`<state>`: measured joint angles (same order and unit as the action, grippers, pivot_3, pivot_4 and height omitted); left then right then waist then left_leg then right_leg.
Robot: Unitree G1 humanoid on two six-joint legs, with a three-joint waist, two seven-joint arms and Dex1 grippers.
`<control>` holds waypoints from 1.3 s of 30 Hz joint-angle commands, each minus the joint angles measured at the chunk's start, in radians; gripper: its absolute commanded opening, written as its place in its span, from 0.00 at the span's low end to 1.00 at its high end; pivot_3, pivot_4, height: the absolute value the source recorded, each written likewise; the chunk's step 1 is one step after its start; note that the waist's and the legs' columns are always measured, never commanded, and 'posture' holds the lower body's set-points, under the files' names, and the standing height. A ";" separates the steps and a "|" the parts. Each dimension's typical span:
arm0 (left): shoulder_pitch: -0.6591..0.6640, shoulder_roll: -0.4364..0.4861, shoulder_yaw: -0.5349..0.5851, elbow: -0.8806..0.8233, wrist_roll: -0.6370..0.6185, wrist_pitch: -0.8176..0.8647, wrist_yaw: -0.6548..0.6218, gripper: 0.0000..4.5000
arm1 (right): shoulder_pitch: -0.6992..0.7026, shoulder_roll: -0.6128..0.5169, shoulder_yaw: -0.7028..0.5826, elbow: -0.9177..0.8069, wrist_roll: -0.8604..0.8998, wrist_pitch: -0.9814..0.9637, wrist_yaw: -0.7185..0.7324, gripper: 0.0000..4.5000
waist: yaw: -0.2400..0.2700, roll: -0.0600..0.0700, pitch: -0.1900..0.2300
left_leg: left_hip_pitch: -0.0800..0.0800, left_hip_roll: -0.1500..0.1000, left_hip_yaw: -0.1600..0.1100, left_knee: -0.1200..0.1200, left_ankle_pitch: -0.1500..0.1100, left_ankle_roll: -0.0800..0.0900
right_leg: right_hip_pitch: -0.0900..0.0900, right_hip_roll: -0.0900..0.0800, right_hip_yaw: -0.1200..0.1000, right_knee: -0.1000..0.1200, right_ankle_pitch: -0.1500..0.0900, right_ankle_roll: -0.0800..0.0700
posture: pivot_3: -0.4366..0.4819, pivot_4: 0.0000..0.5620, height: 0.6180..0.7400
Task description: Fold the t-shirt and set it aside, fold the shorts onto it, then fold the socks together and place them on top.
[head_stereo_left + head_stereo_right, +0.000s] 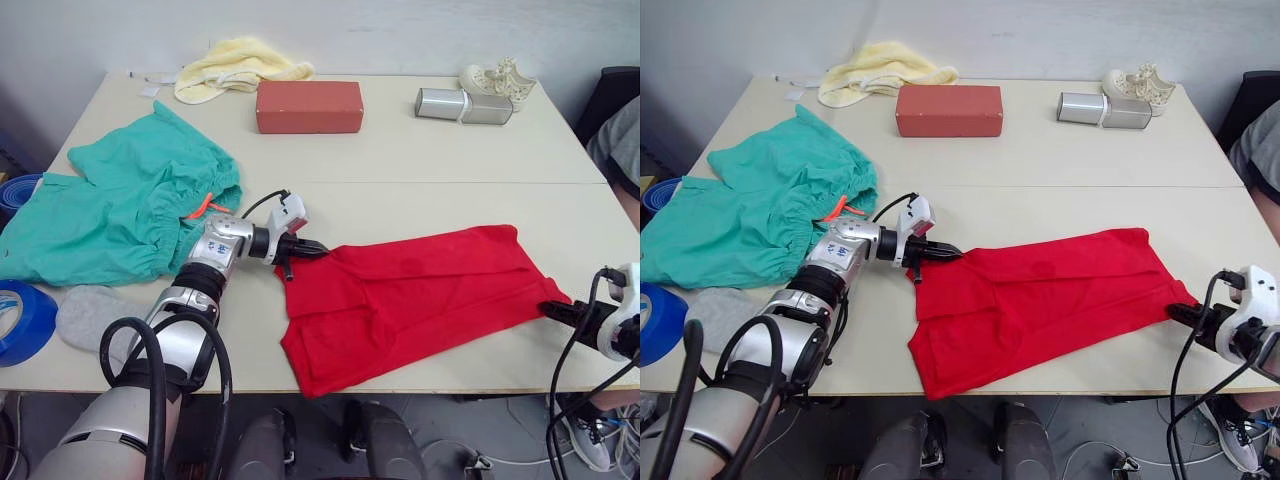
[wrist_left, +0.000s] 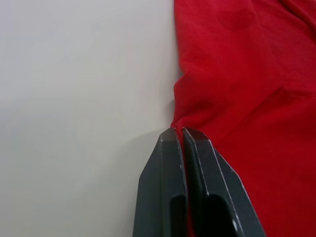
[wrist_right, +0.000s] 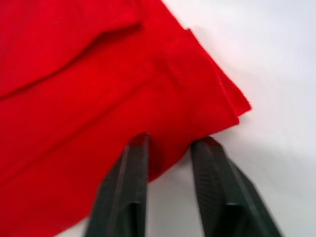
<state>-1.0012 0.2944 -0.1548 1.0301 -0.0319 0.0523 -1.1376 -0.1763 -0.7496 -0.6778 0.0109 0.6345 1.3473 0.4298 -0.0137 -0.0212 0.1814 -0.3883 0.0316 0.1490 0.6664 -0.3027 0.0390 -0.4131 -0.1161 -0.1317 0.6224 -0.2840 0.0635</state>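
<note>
- 1 t-shirt [image 1: 410,300], red, partly folded, lying flat on front half of table [image 1: 420,150], between the 2 grippers
- left gripper [image 1: 300,252] at shirt's left upper corner; fingers [image 2: 197,187] clenched on a pinch of red fabric, seen in left wrist view
- right gripper [image 1: 562,313] at shirt's right edge; fingers [image 3: 128,192] spread apart w/ shirt hem lying between them, not clamped
- 1 pr shorts [image 1: 120,200], teal, spread out on table's left side, orange drawstring [image 1: 205,208] showing, near left arm
- grey socks [image 1: 90,315] at front-left edge, below shorts; can't tell if 1 or 2 from here
- 1 yellow towel [image 1: 235,68] bunched at back-left
- 1 red box [image 1: 309,106] back centre, just beside towel
- 1 silver box [image 1: 463,105] back right, touching 1 pale figurine [image 1: 500,80]
- 1 blue tape roll [image 1: 20,320] at far left edge
</note>
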 commanded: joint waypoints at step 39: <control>0.667 0.190 0.256 -1.356 -0.300 0.896 0.463 0.38 | -0.517 0.049 0.514 0.509 -0.344 -0.781 0.293 0.38 | -0.013 0.006 0.004 | 0.000 0.000 0.001 -0.001 0.004 -0.003 | -0.001 0.001 0.003 0.003 0.000 0.000 | 0.48 0.27 1.00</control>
<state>-0.3102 0.4606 0.0951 -0.3306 -0.3108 0.9790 -0.6477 -0.6964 -0.6565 -0.1312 0.5832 0.2687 0.5293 0.6924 -0.0266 -0.0149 0.1851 -0.3889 0.0315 0.1502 0.6656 -0.2990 0.0359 -0.4141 -0.1154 -0.1291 0.6257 -0.2843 0.0633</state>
